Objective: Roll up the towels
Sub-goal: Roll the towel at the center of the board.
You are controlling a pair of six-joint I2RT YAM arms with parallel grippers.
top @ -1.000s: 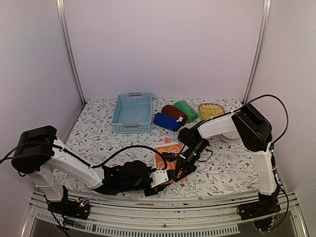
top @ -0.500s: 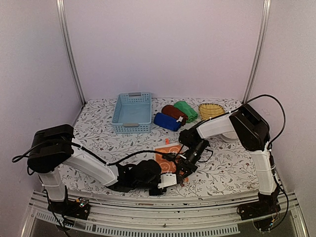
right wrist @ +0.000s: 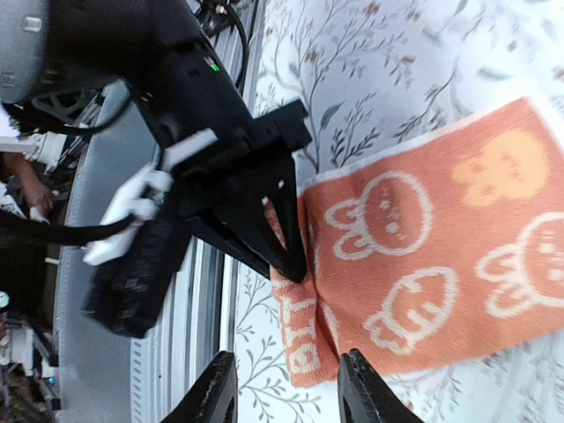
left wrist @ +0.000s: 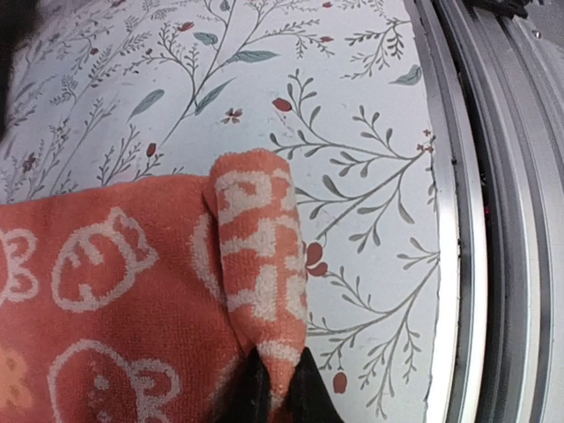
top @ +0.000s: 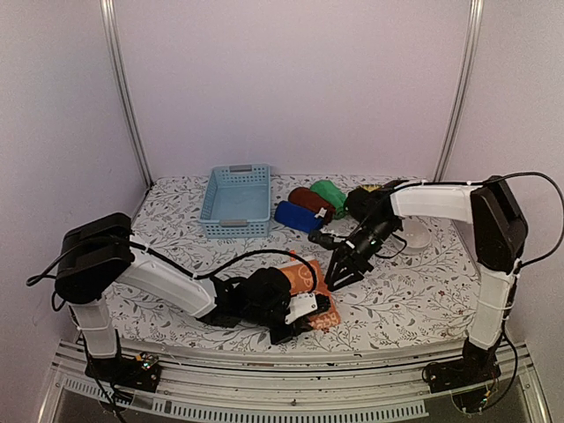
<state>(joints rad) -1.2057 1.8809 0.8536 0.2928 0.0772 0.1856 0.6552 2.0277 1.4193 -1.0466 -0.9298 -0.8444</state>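
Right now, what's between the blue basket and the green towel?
The dark blue towel and the maroon towel, both rolled, seen in the top view.

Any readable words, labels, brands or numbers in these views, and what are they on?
No text can be read in any view.
The orange towel carries only a white and yellow pattern of cartoon animal faces, no letters.
The light blue basket shows no label or marking at this size.
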